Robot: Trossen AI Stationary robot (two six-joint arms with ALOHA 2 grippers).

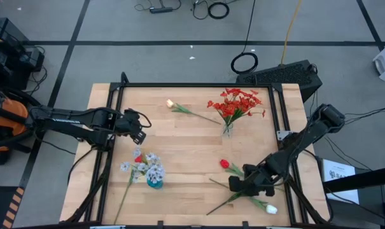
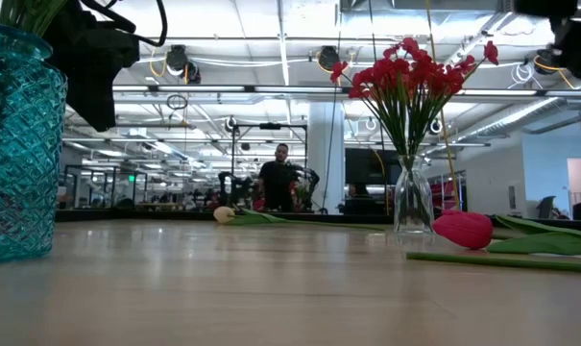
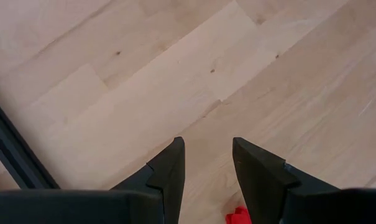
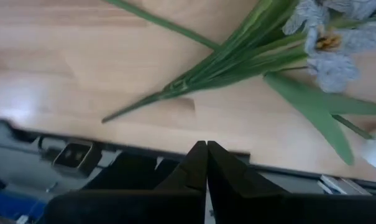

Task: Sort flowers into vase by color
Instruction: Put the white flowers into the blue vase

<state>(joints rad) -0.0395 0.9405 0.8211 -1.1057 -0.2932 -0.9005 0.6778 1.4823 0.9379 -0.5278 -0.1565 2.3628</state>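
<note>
Wood surface: pale plank table (image 1: 192,149) inside a black frame (image 1: 198,85), which runs close along all its sides.
Landmark: clear glass vase (image 1: 227,129) with the red blossom clusters (image 1: 238,103) already standing in it, toward the far right of the table.
Other vase: teal glass vase (image 1: 154,182), near-left of the clear one, holding pale blue-white sprays (image 1: 149,166) with a speck of red among them.
Loose flowers: a cream-white tulip (image 1: 171,104) lies left of the clear vase, its stem pointing toward it; a red tulip (image 1: 224,163) lies nearer than the clear vase; a second white bud (image 1: 270,208) and several crossed green stems (image 1: 227,200) lie farther toward the near-right edge.
Right gripper (image 1: 238,185): held above those stems, just beyond the red tulip from the clear vase; its wrist view shows the fingers (image 4: 206,163) pressed together with nothing between them, a stem and a pale blossom lying ahead.
Left gripper (image 1: 139,130): well left of the clear vase, over bare wood, fingers parted and empty.
Step in hand: likely picking the next loose flower on the right; no grasp made.
Next move: the jaws must part, then close on one stem alone, probably the pale blue flower's, bound for the teal vase.
Edges: the stem pile sits close to the near frame rail, so little room there.
Open room: bare wood between pile and teal vase gives a free carrying path.
</note>
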